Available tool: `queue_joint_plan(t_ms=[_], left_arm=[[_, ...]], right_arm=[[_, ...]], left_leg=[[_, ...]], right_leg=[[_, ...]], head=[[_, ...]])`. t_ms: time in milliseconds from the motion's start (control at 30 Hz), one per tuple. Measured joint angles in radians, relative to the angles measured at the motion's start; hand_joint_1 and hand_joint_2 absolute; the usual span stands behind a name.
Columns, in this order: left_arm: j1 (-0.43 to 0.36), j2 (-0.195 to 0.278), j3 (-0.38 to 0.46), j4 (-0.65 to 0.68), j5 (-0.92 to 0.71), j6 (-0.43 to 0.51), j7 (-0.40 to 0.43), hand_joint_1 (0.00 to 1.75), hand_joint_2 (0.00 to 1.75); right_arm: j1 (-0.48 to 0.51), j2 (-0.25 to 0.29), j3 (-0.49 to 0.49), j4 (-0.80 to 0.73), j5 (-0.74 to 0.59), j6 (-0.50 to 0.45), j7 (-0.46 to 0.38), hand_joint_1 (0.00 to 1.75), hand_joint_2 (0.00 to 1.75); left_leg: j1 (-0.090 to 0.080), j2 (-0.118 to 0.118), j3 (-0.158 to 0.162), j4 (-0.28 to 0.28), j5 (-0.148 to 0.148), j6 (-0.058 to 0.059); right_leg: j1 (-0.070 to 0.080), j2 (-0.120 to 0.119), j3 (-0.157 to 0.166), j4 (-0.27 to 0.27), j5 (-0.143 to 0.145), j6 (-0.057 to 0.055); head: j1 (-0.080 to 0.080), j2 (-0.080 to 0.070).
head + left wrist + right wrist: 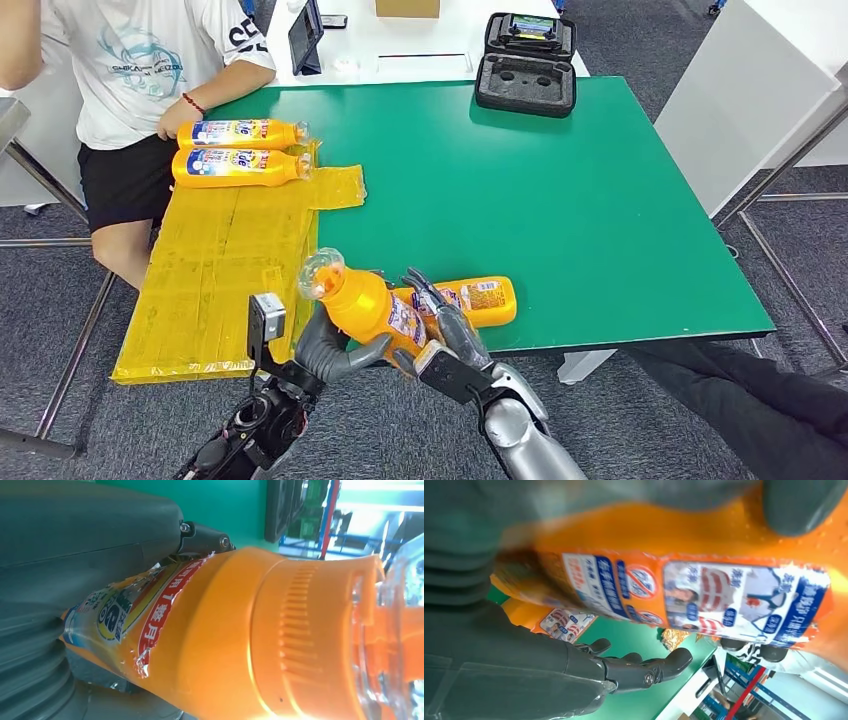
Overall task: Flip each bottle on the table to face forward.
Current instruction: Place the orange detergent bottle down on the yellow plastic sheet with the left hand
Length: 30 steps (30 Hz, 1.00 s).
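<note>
We see the left hand (335, 345) gripping a lifted bottle (365, 303) above the near edge of the green table (600, 220), its clear cap tilted up and toward the left. In the left wrist view the fingers (200, 537) wrap the labelled body just below the orange neck.

The right hand (450, 345) sits just beside that bottle on its right. From the right wrist view its fingers (644, 667) are stretched out and apart with nothing in them; we cannot tell whether they touch the bottle.

A second bottle (480, 298) lies flat on the table near the front edge, just behind the hands, label up.

Two more bottles (240, 150) lie side by side at the far left, caps pointing right, on a yellow sheet (220, 290) that hangs off the table's left side. A person's hand (178, 118) rests at the base of the farther one.

A black case (527, 62) stands open at the far edge.
</note>
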Motion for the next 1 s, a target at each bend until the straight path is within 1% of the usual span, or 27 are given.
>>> queue_joint_plan(t_ms=[67, 167, 267, 333, 433, 600, 667, 733, 800, 1000], left_arm=[[-0.002, -0.003, 0.008, -0.005, 0.012, 0.028, -0.001, 1.75, 1.75], [-0.006, -0.009, 0.033, -0.018, 0.023, 0.108, -0.023, 1.75, 1.75], [-0.017, -0.01, 0.085, -0.043, 0.014, 0.218, -0.061, 1.75, 1.75], [-0.027, -0.008, 0.127, -0.059, 0.004, 0.262, -0.076, 1.75, 1.75], [-0.036, -0.005, 0.169, -0.077, -0.003, 0.277, -0.081, 1.75, 1.75], [-0.037, -0.006, 0.192, -0.092, -0.007, 0.285, -0.084, 1.75, 1.75], [-0.038, -0.005, 0.202, -0.095, -0.025, 0.317, -0.1, 1.75, 1.75], [-0.046, -0.002, 0.224, -0.102, -0.053, 0.372, -0.127, 1.75, 1.75], [-0.064, 0.008, 0.257, -0.113, -0.068, 0.409, -0.143, 1.75, 1.75], [-0.102, 0.052, 0.359, -0.15, -0.089, 0.444, -0.137, 1.74, 1.75]], right_arm=[[0.001, 0.001, 0.0, -0.011, -0.005, -0.002, 0.007, 0.0, 0.0], [0.009, 0.001, 0.0, -0.031, -0.009, -0.004, 0.014, 0.0, 0.0], [0.023, 0.001, 0.001, -0.05, -0.015, -0.003, 0.015, 0.0, 0.0], [0.032, 0.001, 0.001, -0.059, -0.019, -0.003, 0.015, 0.0, 0.0], [0.038, 0.001, 0.001, -0.069, -0.023, -0.002, 0.014, 0.0, 0.0], [0.039, 0.001, 0.002, -0.077, -0.025, 0.0, 0.014, 0.0, 0.0], [0.039, 0.001, 0.002, -0.079, -0.029, 0.002, 0.013, 0.0, 0.0], [0.041, 0.001, 0.002, -0.08, -0.038, 0.006, 0.01, 0.0, 0.0], [0.045, 0.001, 0.002, -0.08, -0.047, 0.008, 0.008, 0.0, 0.0], [0.059, 0.001, 0.001, -0.08, -0.061, 0.014, 0.005, 0.0, 0.0]], left_leg=[[0.0, 0.0, 0.0, 0.0, 0.0, 0.0], [0.0, 0.0, 0.0, 0.0, 0.0, 0.0], [0.0, 0.0, 0.0, 0.0, 0.0, 0.0], [0.0, 0.0, 0.0, 0.0, 0.0, 0.0], [0.0, 0.0, 0.0, 0.0, 0.0, 0.0], [0.0, 0.0, 0.0, 0.0, 0.0, 0.0], [0.0, 0.0, 0.0, 0.0, 0.0, 0.0], [0.0, 0.0, 0.0, 0.0, 0.0, 0.0], [0.0, 0.0, 0.0, 0.0, 0.0, 0.0], [0.001, 0.001, 0.0, 0.0, 0.0, -0.001]], right_leg=[[0.0, 0.0, 0.0, 0.0, 0.0, 0.0], [0.0, 0.0, 0.0, 0.0, 0.0, 0.0], [0.0, 0.0, 0.0, 0.0, 0.0, 0.0], [0.001, 0.0, 0.0, 0.0, 0.0, 0.0], [0.001, 0.0, 0.0, 0.0, 0.0, 0.0], [0.0, 0.0, 0.0, 0.0, 0.0, 0.0], [0.0, 0.0, 0.0, 0.0, 0.0, 0.0], [0.0, 0.0, 0.0, 0.0, 0.0, 0.0], [0.001, 0.0, 0.0, 0.0, 0.0, 0.0], [0.002, 0.001, 0.0, 0.0, 0.0, 0.0]], head=[[0.0, 0.0], [0.0, 0.0], [0.0, 0.0], [0.0, 0.0], [0.0, 0.0], [0.0, 0.0], [0.0, 0.0], [0.0, 0.0], [0.0, 0.0], [0.0, 0.0]])
